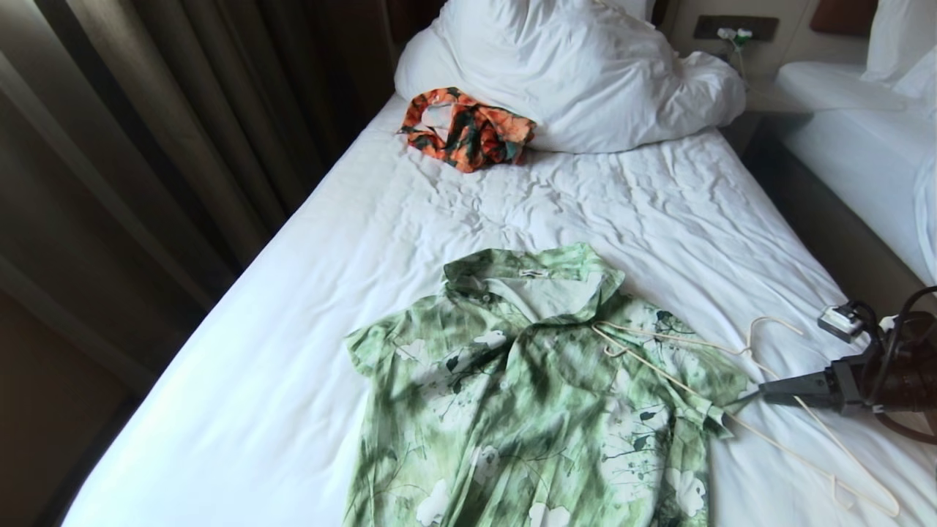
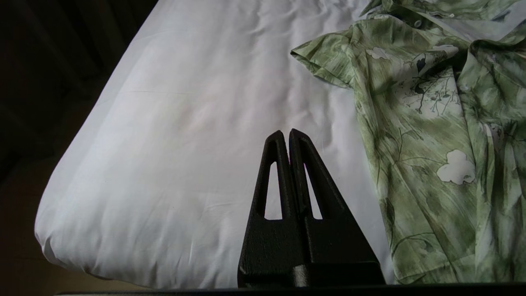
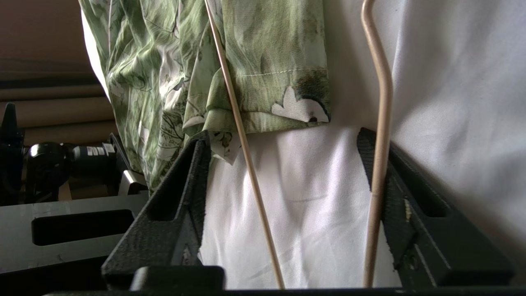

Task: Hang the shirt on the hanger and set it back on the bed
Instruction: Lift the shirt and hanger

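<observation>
One bed (image 1: 600, 212) filled most of the head view, its white sheet wrinkled and its pillows heaped at the far end, and it served as the work surface for everything else. The shirt (image 1: 534, 395) lay spread flat on the near half, collar toward the far end and sleeves out to either side, a layout that left the neck opening reachable for a hanger. An orange-and-dark-green garment (image 1: 466, 128) sat crumpled against the pillows, well apart from the work. The hanger (image 1: 732, 395) lay flat on the sheet to the right, one end resting on the shirt's right shoulder just beside the collar and its hook curving away to the right, so it probably had to be lifted before it could be fed into the shirt.

The right gripper (image 3: 287, 144) reached in low from the right edge of the bed, beside the shirt's right sleeve. Its fingers stood apart with two of the hanger's wires between them, one wire touching the inner face of a finger (image 3: 394, 193) and the other still free in the gap; the grip did not look complete. The left gripper (image 2: 286, 135) hung above bare sheet to the left of the shirt, its fingers pressed together on nothing, apparently parked until a second hold was needed.
</observation>
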Robot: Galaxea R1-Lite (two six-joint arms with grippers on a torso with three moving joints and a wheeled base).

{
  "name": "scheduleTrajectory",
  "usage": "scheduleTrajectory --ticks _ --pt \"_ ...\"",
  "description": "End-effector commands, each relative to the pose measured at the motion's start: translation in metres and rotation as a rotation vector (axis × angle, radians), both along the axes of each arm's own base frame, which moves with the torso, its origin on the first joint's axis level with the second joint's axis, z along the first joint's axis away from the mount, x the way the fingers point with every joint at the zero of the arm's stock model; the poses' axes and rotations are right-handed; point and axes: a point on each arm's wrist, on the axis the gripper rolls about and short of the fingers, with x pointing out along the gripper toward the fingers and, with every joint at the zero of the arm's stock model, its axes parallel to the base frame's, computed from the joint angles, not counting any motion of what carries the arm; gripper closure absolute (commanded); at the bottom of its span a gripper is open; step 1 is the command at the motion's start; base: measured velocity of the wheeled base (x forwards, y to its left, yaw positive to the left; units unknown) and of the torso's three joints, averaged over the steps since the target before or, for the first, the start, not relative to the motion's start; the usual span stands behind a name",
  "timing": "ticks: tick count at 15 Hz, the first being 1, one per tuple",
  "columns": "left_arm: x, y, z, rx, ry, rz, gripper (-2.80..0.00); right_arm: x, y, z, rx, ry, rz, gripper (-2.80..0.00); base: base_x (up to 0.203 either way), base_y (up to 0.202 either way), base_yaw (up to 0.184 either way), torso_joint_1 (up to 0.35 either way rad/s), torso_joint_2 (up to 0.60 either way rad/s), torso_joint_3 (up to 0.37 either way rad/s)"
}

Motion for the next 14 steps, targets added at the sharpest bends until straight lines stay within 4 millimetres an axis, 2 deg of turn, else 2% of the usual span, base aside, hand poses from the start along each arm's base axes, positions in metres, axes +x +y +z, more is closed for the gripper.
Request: scheduleTrajectory --ticks 1,9,14 --pt "0.000 0.000 0.000 0.000 0.000 0.000 0.00 0.000 0.000 0.001 0.003 -0.006 0.002 0.00 0.000 0.000 0.000 0.000 0.00 0.000" --pt "0.000 0.000 0.000 0.000 -0.001 0.000 0.00 -0.001 -0.002 0.001 -0.001 -0.006 -0.004 0.00 0.000 0.000 0.000 0.000 0.00 0.000" --pt "0.000 0.000 0.000 0.000 0.000 0.000 0.00 -0.005 -0.005 0.011 -0.016 -0.031 -0.018 0.00 0.000 0.000 0.000 0.000 0.00 0.000"
